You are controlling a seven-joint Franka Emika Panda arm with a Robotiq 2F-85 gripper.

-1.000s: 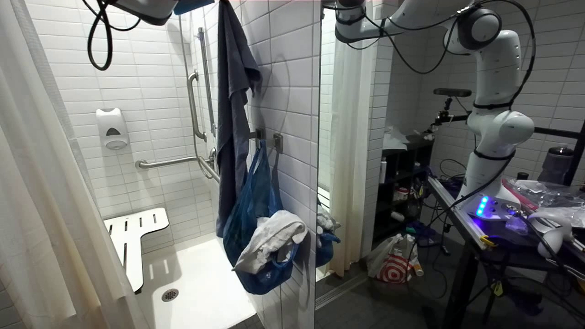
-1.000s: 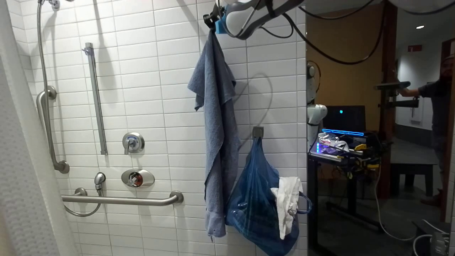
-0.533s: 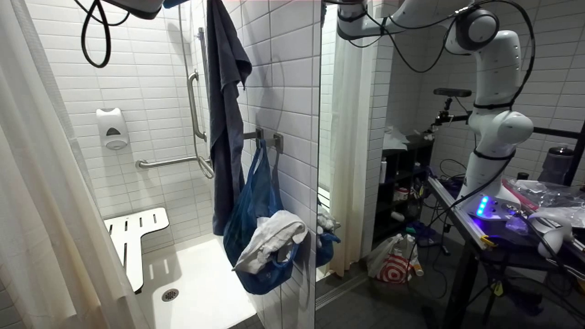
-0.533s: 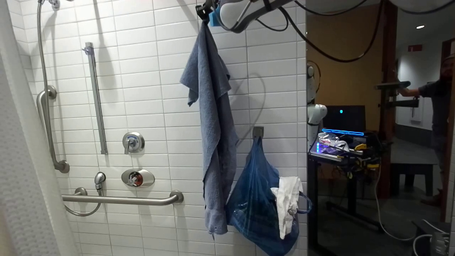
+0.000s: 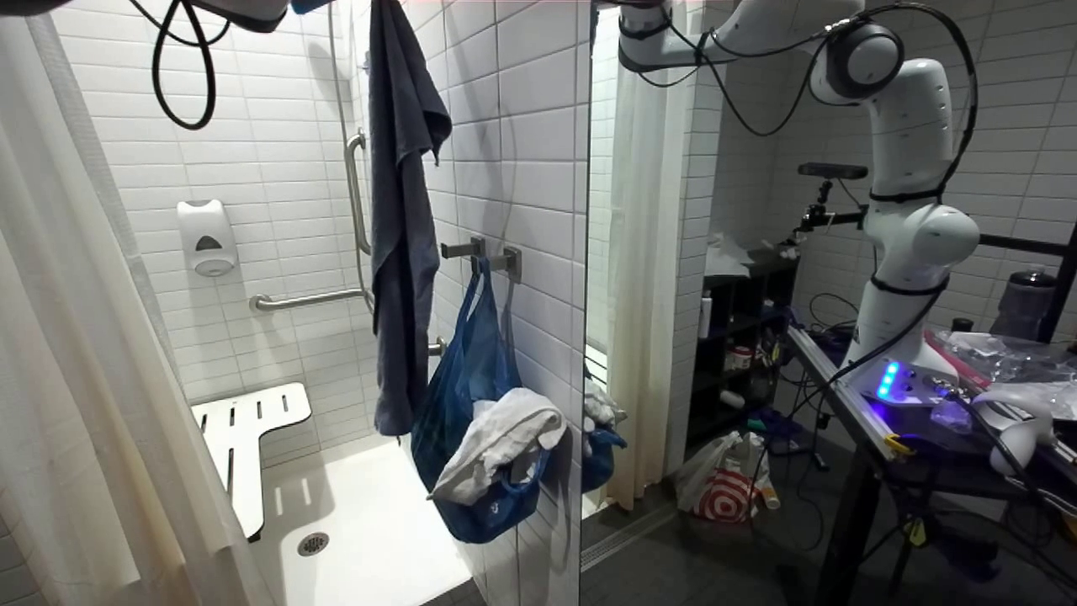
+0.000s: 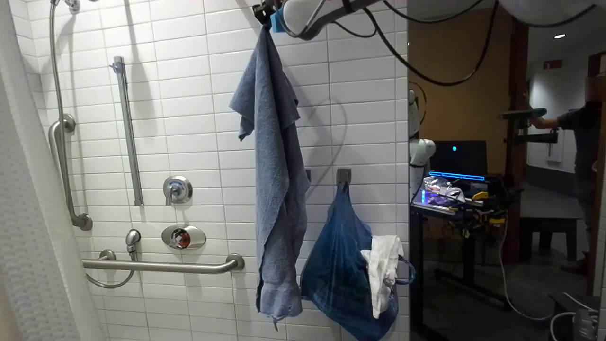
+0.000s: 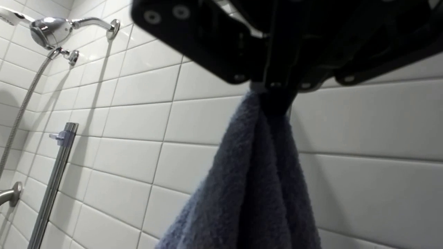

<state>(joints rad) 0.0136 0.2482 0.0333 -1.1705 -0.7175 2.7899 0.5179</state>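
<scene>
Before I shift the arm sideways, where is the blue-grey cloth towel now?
In both exterior views, the blue-grey cloth towel hangs left of the blue plastic bag; the wrist view shows its gathered top pinched in the black end effector.

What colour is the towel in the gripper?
Greyish blue; the towel shows best in an exterior view.

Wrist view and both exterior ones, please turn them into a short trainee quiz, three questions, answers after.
1. What does the gripper hold?
2. True or false: the blue bag hangs from a wall hook.
3. Where is the white cloth: A, on the shower seat; B, at the blue bag; C, on the floor drain?

Key:
1. The blue-gray towel, gripped at its top.
2. True.
3. B.
</scene>
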